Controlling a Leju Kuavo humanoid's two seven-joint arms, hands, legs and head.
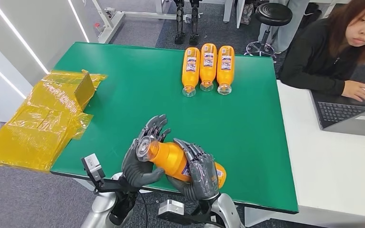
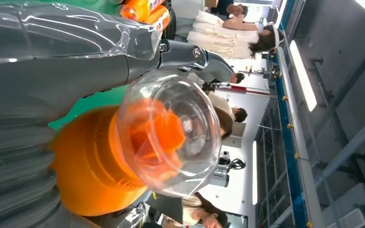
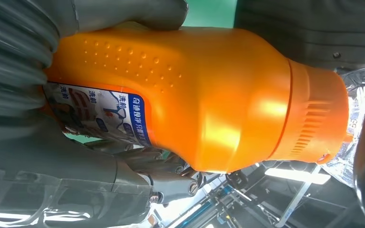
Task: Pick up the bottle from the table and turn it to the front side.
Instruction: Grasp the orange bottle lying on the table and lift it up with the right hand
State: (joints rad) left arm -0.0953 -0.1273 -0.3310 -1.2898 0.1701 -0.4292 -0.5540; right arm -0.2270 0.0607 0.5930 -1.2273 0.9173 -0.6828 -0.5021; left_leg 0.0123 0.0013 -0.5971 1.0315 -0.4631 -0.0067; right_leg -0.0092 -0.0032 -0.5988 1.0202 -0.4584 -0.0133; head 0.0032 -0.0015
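An orange bottle point(image 1: 173, 160) with a clear cap point(image 1: 144, 147) is held above the near edge of the green table point(image 1: 138, 90). My right hand point(image 1: 200, 172) wraps around its body near the label. My left hand point(image 1: 142, 154) cradles the cap end, thumb under the neck. The clear cap point(image 2: 171, 137) over the orange neck is close in the left wrist view. In the right wrist view the bottle point(image 3: 195, 95) fills most of the picture, its blue and white label point(image 3: 100, 114) partly under my fingers point(image 3: 161, 175).
Three more orange bottles point(image 1: 208, 66) lie side by side at the table's far edge, caps toward me. Yellow plastic wrapping point(image 1: 47, 118) with a box lies over the left edge. A person point(image 1: 342, 52) sits at a white desk with a laptop point(image 1: 349, 114) on the right.
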